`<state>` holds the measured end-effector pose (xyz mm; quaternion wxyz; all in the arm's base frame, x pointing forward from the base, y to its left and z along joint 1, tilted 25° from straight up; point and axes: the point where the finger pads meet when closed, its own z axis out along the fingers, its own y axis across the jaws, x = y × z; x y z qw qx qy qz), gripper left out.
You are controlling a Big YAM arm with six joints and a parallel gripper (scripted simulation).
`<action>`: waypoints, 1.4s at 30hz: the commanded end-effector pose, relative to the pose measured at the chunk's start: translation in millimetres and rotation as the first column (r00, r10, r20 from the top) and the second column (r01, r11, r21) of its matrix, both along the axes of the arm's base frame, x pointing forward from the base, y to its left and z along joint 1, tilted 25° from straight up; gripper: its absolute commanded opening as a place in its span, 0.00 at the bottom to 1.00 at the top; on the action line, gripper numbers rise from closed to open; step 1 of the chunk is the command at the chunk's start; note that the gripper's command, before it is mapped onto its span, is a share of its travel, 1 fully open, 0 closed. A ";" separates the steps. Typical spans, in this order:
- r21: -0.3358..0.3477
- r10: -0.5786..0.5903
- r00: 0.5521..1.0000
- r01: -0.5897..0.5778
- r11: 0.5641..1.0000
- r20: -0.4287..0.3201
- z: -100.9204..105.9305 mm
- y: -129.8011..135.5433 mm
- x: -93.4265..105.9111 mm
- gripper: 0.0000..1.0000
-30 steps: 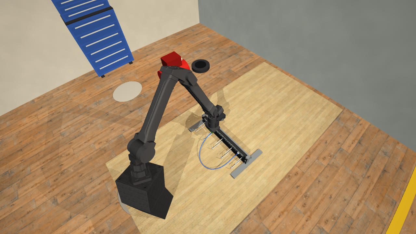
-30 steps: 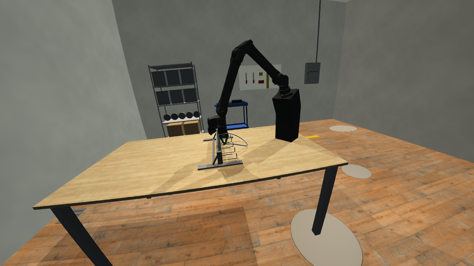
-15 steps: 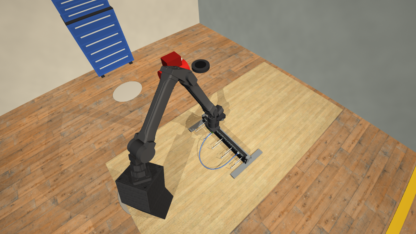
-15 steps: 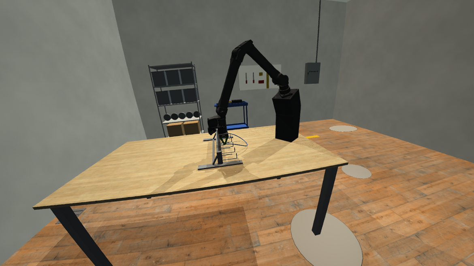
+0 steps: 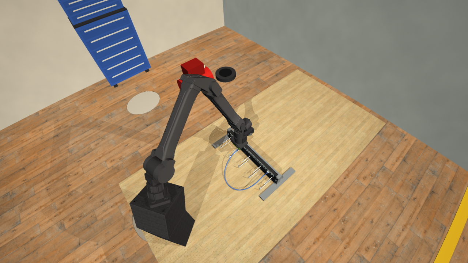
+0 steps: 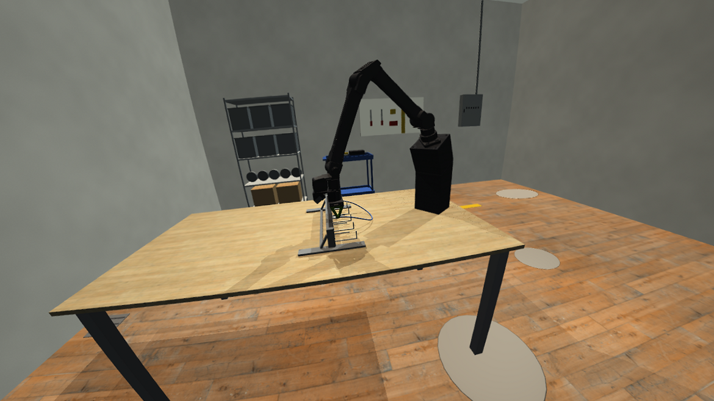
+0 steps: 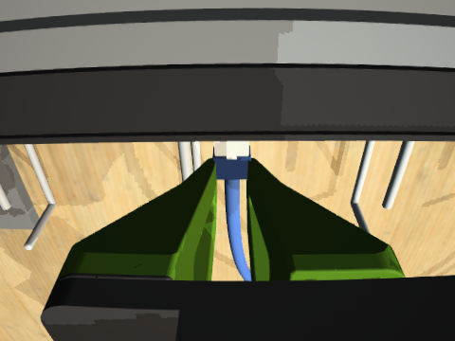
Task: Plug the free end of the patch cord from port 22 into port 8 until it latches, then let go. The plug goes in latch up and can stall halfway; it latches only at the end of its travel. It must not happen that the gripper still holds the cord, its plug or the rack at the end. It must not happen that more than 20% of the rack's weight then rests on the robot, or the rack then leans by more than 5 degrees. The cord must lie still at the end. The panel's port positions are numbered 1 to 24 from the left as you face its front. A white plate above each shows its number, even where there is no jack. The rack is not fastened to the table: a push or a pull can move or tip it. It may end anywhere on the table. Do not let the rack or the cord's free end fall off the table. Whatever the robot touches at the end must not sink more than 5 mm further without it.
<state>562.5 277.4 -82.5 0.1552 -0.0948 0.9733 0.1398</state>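
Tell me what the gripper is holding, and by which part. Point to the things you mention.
The patch cord's plug [image 7: 231,167], gripped at its dark blue boot between the green fingers.

top high oblique, ext. farther, both incl. table [image 5: 327,111] [image 6: 187,251], wrist close-up

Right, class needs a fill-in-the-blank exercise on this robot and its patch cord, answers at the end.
The patch cord is coloured ____. The claw's two fingers, coloured ____, grip the plug. The rack stands on a ____. In the top view, the free-standing cabinet with pale handles is coloured ____.

Missing words: blue; green; table; blue.
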 end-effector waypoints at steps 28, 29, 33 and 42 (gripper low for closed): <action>0.005 0.008 0.999 -0.008 1.000 0.035 7.2 -2.0 14.3 0.00; 0.005 0.008 0.999 -0.008 1.000 0.034 7.4 -1.9 14.8 0.00; 0.002 0.005 1.000 -0.005 1.000 0.026 6.7 -2.3 15.8 0.00; 0.003 0.001 1.000 -0.002 1.000 0.026 10.4 -2.5 17.6 0.00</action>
